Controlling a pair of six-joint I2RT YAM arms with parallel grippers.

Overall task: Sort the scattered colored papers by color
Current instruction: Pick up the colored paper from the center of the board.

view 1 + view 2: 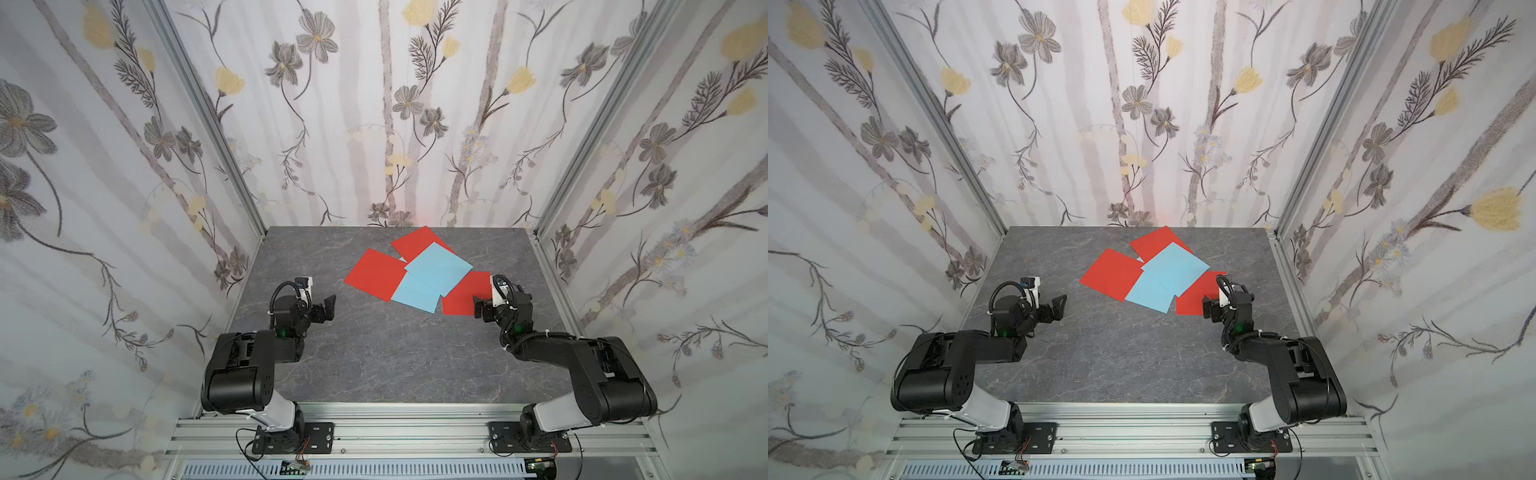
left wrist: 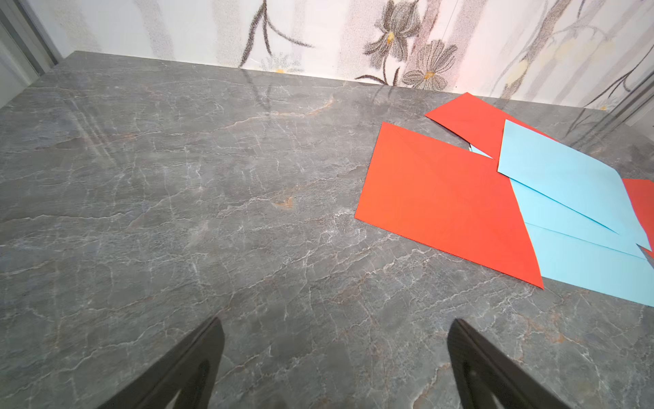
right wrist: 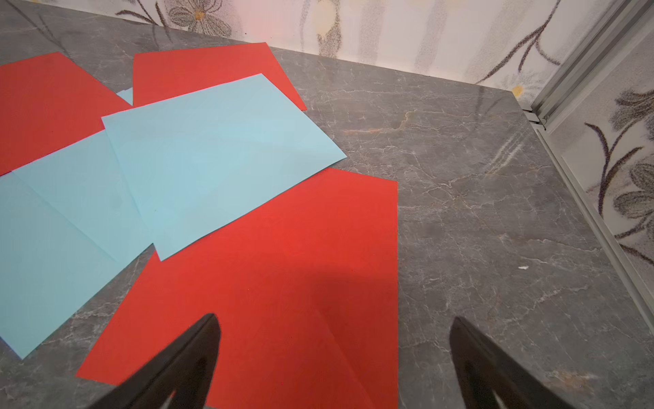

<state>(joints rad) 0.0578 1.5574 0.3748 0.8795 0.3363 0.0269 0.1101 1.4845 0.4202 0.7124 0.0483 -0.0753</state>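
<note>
A: Claw status?
B: Both spread wide, both empty. The right gripper (image 3: 334,317) sits low over the near red sheet (image 3: 283,265), with one finger above the paper and the other above the bare table (image 3: 495,212) (contact with the sheet: can't tell). The left gripper (image 2: 336,320) is over bare stone, well apart from the heap.
A: Papers?
B: The colored papers (image 1: 419,270) lie in one overlapping heap toward the back of the table, nearer the right arm's side. Three are red and what looks like three are blue. The top blue sheet (image 3: 219,159) covers a corner of the near red sheet and part of the far red sheet (image 3: 205,67).
A: Step?
B: My read is the very start, nothing sorted. The right gripper looks posed for the near red sheet. It's thin, flat paper, so the next move likely needs an edge pinched or dragged out from under the blue without dragging the heap along.
A: Labels?
B: None readable. The sheets are plain, and nothing is legible on the arms.
</note>
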